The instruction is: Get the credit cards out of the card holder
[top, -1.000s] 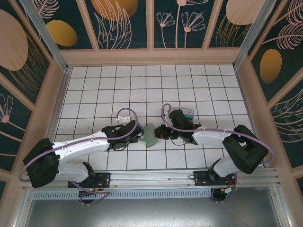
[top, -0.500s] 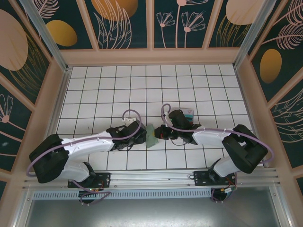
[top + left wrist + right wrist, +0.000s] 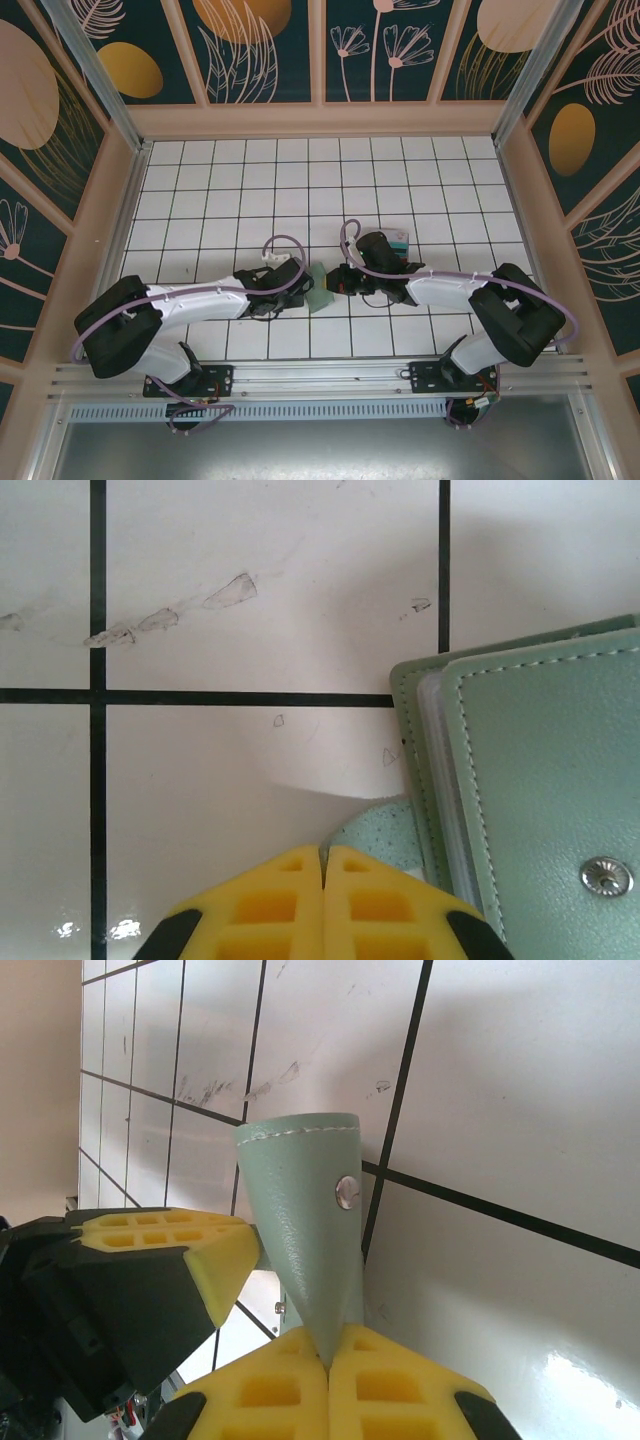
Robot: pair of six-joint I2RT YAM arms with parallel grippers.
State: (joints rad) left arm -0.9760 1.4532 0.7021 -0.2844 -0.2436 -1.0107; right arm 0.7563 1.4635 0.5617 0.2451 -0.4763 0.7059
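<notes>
- Two grippers meet at the holder [image 3: 320, 287], which stands midway between the floor's left and right edges, closer to the near edge. Its long axis runs far to near.
- We see the left gripper [image 3: 303, 285] touching it from the left and the right gripper [image 3: 330, 1360] from the right, so neither arm is nearer.
- Right jaws are closed on one flap, which rises from them with its snap [image 3: 347, 1192] showing.
- Left jaws are shut at the holder's tab [image 3: 375, 825]; we cannot tell whether they pinch it.
- From the left wrist we get pale layers [image 3: 432, 780] between the covers, too fine to read from above.
- From above we get a small box [image 3: 400, 240] lying just beyond the right arm.
</notes>
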